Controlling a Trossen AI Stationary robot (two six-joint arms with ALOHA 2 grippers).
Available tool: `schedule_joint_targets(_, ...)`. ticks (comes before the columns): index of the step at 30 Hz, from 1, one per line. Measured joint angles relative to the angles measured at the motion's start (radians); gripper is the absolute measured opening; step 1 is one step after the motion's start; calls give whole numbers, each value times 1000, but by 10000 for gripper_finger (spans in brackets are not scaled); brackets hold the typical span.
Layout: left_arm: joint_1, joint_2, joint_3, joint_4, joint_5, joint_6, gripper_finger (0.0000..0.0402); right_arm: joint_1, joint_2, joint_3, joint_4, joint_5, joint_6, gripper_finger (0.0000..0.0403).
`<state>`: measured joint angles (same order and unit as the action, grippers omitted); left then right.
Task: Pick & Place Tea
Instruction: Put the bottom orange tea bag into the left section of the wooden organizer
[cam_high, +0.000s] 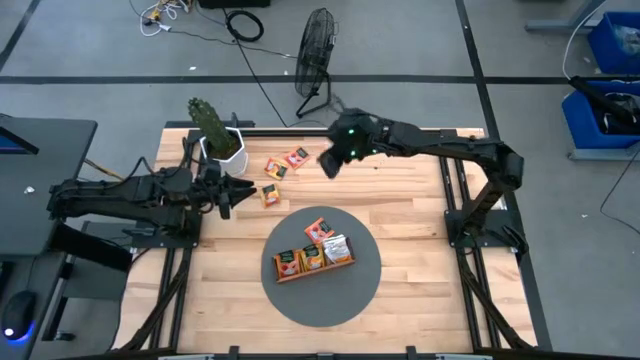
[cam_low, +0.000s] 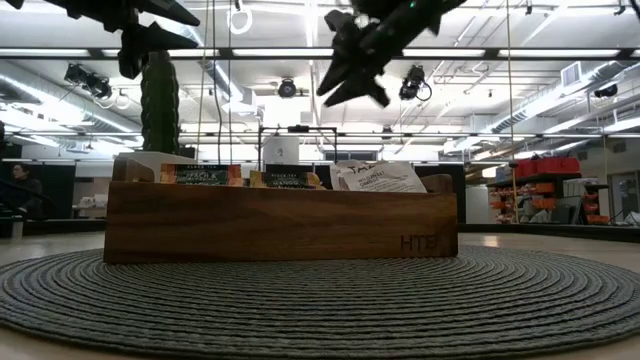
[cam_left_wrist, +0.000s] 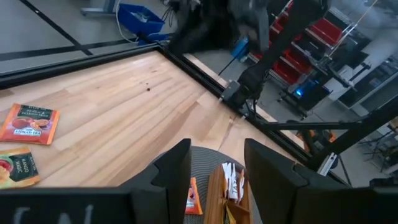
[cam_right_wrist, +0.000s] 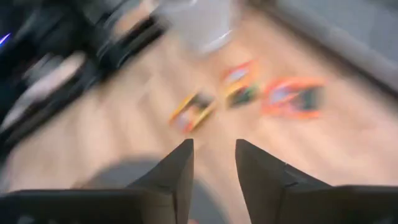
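The small flat square orange-red tea sachets (cam_high: 297, 157) lay in two places. Three sat loose on the light wooden tabletop (cam_high: 410, 200) near the far edge, close to a white pot holding a green cactus (cam_high: 213, 128): one at the far right of the group, one beside it (cam_high: 273, 169), and one nearer the left arm (cam_high: 269, 195). The others stood or lay in and against the brown wooden divided tray (cam_high: 313, 266), which rested on a round grey woven mat (cam_high: 355, 290) toward the near middle of the table; one orange sachet (cam_high: 318, 230) lay on the mat just behind the tray.

The right gripper (cam_high: 330, 160) hung in the air just beside the loose sachets, its two dark fingers (cam_right_wrist: 177, 171) parted with nothing between them. The left gripper (cam_high: 232, 195) hovered beside the nearest loose sachet, near the cactus pot, its fingers (cam_left_wrist: 171, 174) also apart and empty.

Beyond the table's far edge, a black floor fan (cam_high: 316, 50) stood on the grey floor.
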<state>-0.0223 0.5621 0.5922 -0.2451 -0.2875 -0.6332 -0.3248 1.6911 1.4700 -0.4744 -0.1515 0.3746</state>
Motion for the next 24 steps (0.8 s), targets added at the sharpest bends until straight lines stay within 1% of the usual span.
schedule_joint_targets(2, 0, 0, 0, -1, 0, -5, 154, 4, 33, 0, -42, -154, -81, 121)
schedule_joint_targets(3, 0, 0, 0, -1, 0, -9, 154, 9, 53, 0, -79, -214, -117, 119)
schedule_joint_targets(4, 0, 0, 0, -1, 0, -10, 154, 13, 75, 0, -107, -254, -147, 118)
schedule_joint_targets(5, 0, -1, 0, -5, 0, -12, 154, 20, 98, 0, -139, -268, -177, 117)
schedule_joint_targets(8, 0, -2, 0, -10, 0, -24, 154, 43, 160, -1, -205, -267, -302, 118)
schedule_joint_targets(12, 0, 0, 0, -20, 0, -53, 154, 90, 222, 0, -187, -263, -428, 125)
schedule_joint_targets(15, 0, 0, 0, -23, 0, -68, 154, 121, 259, 0, -167, -209, -489, 137)
schedule_joint_targets(18, 0, 0, 0, -23, 0, -70, 154, 141, 291, 1, -149, -125, -522, 155)
schedule_joint_targets(19, 0, 0, 0, -23, 0, -70, 154, 147, 304, 1, -144, -112, -526, 163)
schedule_joint_targets(24, 0, 0, 0, -23, 0, -70, 154, 167, 341, 1, -135, -119, -544, 194)
